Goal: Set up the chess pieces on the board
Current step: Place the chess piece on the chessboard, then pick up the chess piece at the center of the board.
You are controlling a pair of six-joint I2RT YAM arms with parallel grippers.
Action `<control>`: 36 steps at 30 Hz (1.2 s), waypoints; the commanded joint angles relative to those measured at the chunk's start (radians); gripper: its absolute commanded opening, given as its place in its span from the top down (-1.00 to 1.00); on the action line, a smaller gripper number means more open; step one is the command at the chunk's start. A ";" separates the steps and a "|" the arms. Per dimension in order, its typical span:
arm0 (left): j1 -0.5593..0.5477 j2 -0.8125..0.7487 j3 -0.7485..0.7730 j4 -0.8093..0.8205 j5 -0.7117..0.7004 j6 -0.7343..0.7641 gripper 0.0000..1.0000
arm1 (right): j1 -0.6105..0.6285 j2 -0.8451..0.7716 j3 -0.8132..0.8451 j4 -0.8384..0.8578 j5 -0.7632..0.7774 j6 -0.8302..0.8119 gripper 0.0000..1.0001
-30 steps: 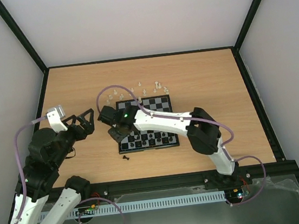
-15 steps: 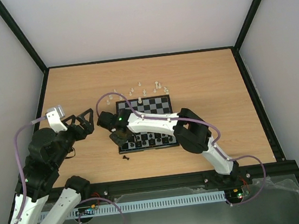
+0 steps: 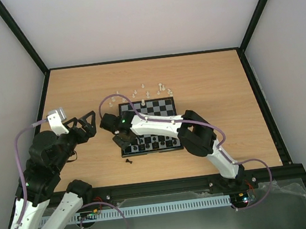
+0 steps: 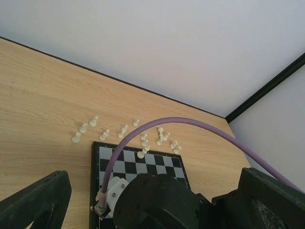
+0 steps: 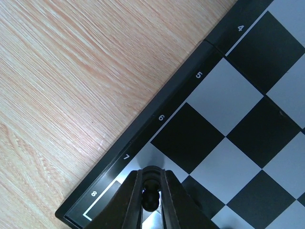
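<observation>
The board (image 3: 161,109) lies mid-table, with black pieces (image 3: 155,141) along its near rows. My right gripper (image 3: 124,139) hangs over the board's near left corner. In the right wrist view it (image 5: 152,196) is shut on a black pawn (image 5: 151,193) and holds it low over the silvery row 7 edge square of the board (image 5: 214,95). White pieces (image 3: 146,88) lie loose on the wood beyond the far edge; they (image 4: 143,140) show in the left wrist view with the board (image 4: 138,164). My left gripper (image 3: 89,124) is open and empty, left of the board.
One black piece (image 3: 128,161) lies on the wood just off the board's near left corner. The right arm's purple cable (image 4: 190,125) arcs over the board. A black frame (image 3: 140,59) bounds the table, with walls behind and at both sides.
My right gripper has moved from the board's left edge toward its near left corner, then nearly stopped. The left arm has not moved.
</observation>
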 commanded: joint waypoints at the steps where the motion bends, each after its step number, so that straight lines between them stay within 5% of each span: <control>1: -0.002 -0.004 -0.006 -0.004 -0.005 0.009 -0.98 | -0.010 0.019 -0.020 -0.042 -0.002 -0.009 0.73; 14: -0.002 0.001 -0.009 0.002 -0.004 0.006 -0.98 | -0.010 -0.012 -0.042 -0.022 -0.015 -0.011 0.64; 21: -0.002 0.001 -0.001 -0.001 -0.006 0.007 -0.98 | -0.001 -0.194 -0.136 0.032 -0.004 0.013 0.52; 28: -0.002 0.007 0.002 0.001 0.007 0.003 -0.98 | 0.085 -0.435 -0.361 0.132 -0.017 0.034 0.37; 36: -0.003 0.031 0.002 0.005 0.037 0.005 -0.98 | 0.144 -0.677 -0.786 0.482 -0.134 0.072 0.12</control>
